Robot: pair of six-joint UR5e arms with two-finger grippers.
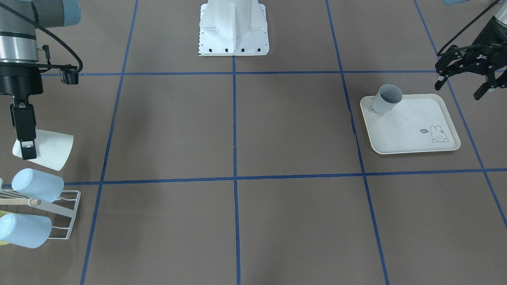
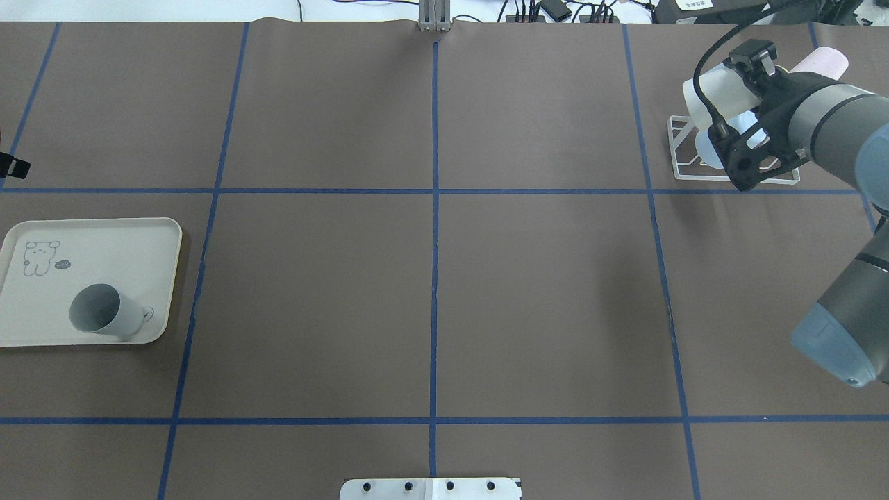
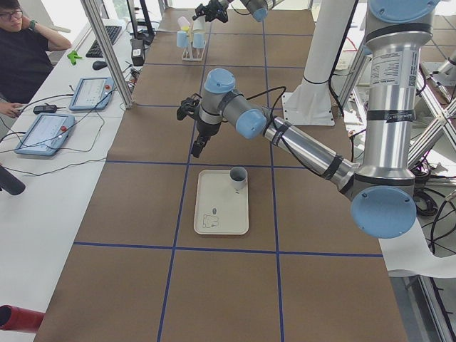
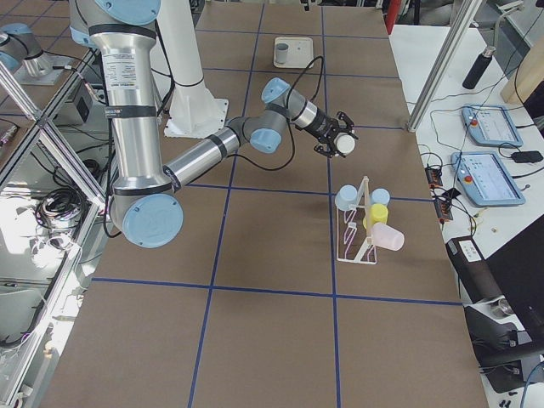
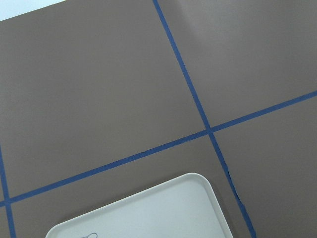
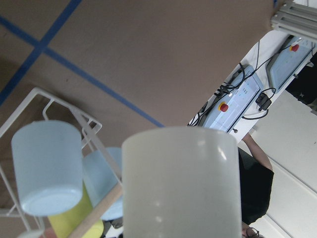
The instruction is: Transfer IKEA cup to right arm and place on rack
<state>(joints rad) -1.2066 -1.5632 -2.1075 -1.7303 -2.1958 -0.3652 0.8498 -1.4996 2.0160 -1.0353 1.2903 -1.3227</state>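
Exterior front-facing | right end effector (image 1: 27, 148) clamps white cup (image 1: 53, 148) | rack (image 1: 59, 210) half cropped

The table (image 1: 297, 126) is covered by a matt brown paper-like sheet, faintly creased in places and crossed by smooth blue tape lines (image 1: 233, 118). The white plastic cup (image 1: 49, 148) looks matt and slightly translucent, with a soft sheen on its wall in the right wrist view. The small white wire rack (image 1: 59, 210) is thin, smooth coated metal, with a pale bare wooden rod (image 1: 18, 202) and satin pale blue plastic cups (image 1: 37, 185). The cream rabbit-print tray (image 1: 408, 126) is smooth and low-gloss, and the grey cup (image 1: 386, 101) on it is matt. The left hand (image 1: 459, 90) is matt black.
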